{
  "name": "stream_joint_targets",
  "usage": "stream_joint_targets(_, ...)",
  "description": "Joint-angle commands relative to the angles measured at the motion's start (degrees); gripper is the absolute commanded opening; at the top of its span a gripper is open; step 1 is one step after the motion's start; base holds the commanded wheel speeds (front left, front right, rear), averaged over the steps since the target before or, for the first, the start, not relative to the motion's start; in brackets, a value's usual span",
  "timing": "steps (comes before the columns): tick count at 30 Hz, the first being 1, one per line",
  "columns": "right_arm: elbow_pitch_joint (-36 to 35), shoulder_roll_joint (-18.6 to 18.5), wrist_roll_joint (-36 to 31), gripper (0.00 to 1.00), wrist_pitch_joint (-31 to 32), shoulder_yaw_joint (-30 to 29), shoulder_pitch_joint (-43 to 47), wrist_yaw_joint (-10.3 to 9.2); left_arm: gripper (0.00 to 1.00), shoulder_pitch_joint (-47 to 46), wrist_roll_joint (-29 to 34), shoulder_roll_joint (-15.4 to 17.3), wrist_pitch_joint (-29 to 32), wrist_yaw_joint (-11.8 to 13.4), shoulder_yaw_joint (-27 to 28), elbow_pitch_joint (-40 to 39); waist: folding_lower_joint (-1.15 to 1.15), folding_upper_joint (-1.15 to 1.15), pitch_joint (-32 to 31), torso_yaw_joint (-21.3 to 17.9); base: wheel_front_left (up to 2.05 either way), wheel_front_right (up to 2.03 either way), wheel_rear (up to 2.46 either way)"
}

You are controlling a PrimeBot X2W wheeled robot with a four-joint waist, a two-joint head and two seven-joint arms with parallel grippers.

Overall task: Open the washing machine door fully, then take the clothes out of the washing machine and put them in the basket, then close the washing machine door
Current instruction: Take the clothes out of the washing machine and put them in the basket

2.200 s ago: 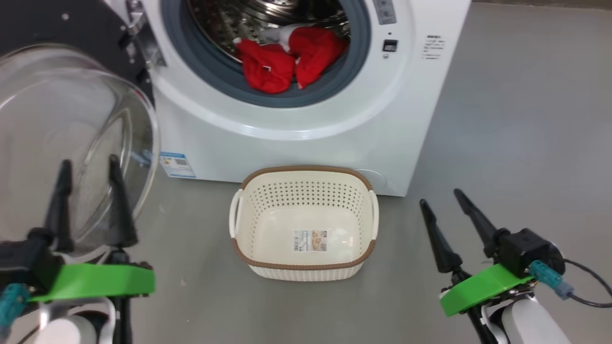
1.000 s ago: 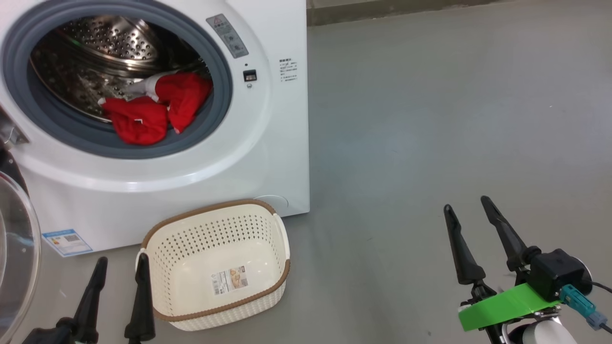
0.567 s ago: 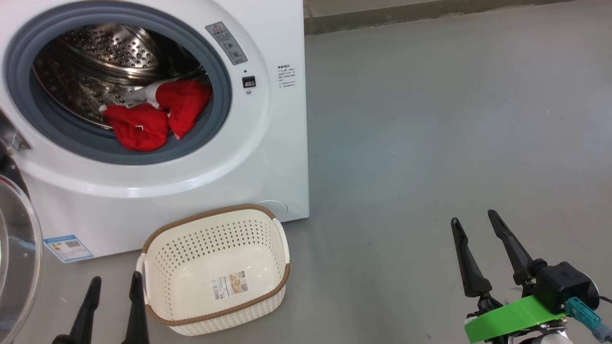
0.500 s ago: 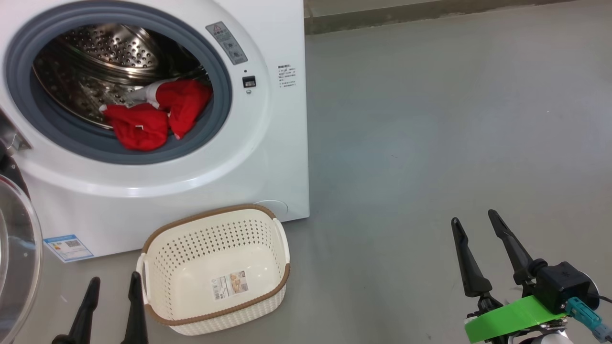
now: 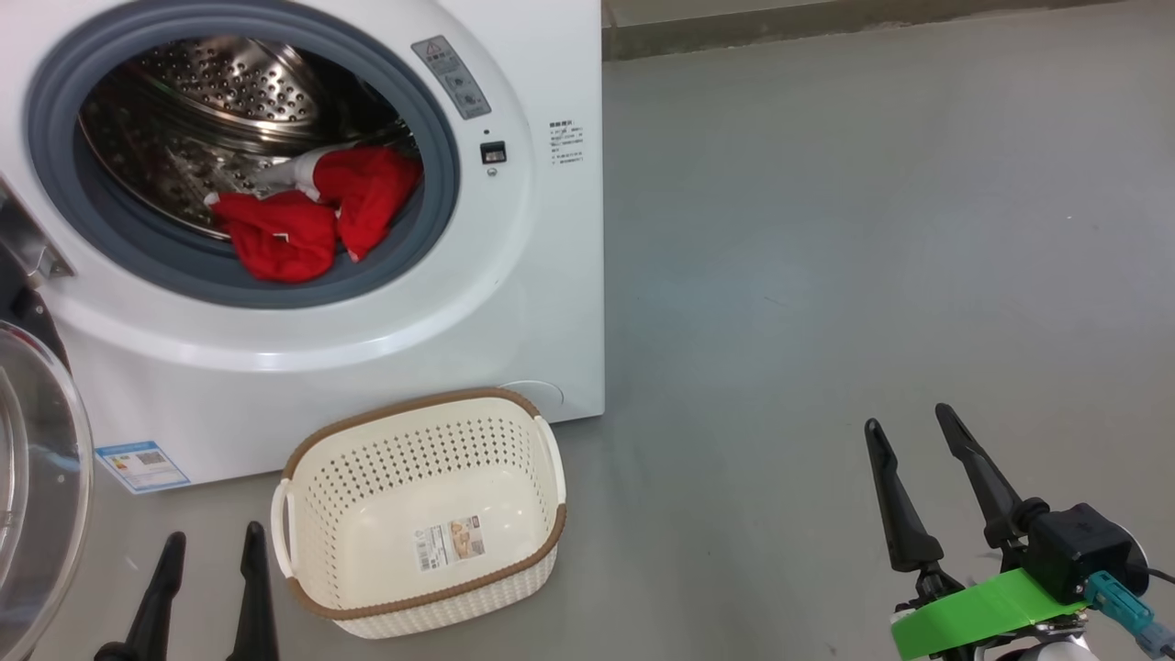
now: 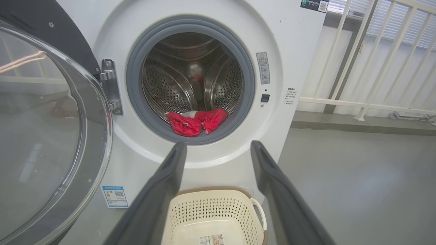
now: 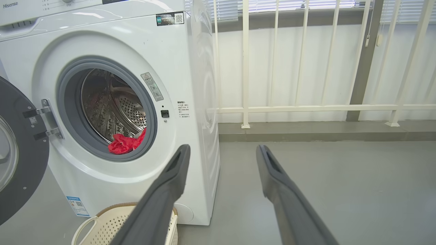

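Your left gripper [image 5: 212,534] sits at the lower left of the head view with its two fingers spread and nothing between them. The gap is the same as half a second ago. In its wrist view the fingers frame the basket below and the drum mouth above. Your right gripper [image 5: 906,418] is likewise spread and empty at the lower right, over bare grey floor [image 5: 826,229] and well apart from the machine. It has not moved in the picture.

The basket [image 5: 404,454] stands on the floor just right of the left fingertips and close to the front of the washing machine [image 5: 514,303]. The clothes [image 5: 303,220] lie in the same red heap as before, low in the steel drum [image 5: 211,101] and spilling onto the grey rubber ring [image 5: 441,184]. The washing machine door [image 5: 37,477] hangs swung open at the left edge.

Since half a second ago, machine, basket and blue label [image 5: 142,465] have all slid slightly right together, so that is your whole body moving. Over two seconds it has swung well to the right.
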Motion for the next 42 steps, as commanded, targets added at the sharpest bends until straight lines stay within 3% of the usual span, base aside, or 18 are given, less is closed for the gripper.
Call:
stream_joint_targets(1,-1.3,-0.1,-0.6,1.0,-0.4,1.5,-0.8,0.35,1.0,-1.3,0.3,1.2,-0.1,0.8,2.3,-1.6,0.0,0.0,0.1,0.1,0.9,-0.9,0.0)
stream_joint_targets(21,-0.8,-0.1,-0.3,1.0,-0.4,2.0,-1.2,0.35,1.0,-1.9,0.6,0.9,-0.5,1.4,1.7,-3.2,0.0,0.0,0.8,0.2,1.52,-1.52,0.0)
stream_joint_targets(42,-1.3,-0.1,-0.1,1.0,-0.4,2.2,-1.7,0.35,1.0,-3.0,0.9,0.8,-0.4,2.3,0.6,-4.3,0.0,0.0,2.9,0.6,0.12,-0.12,0.0)
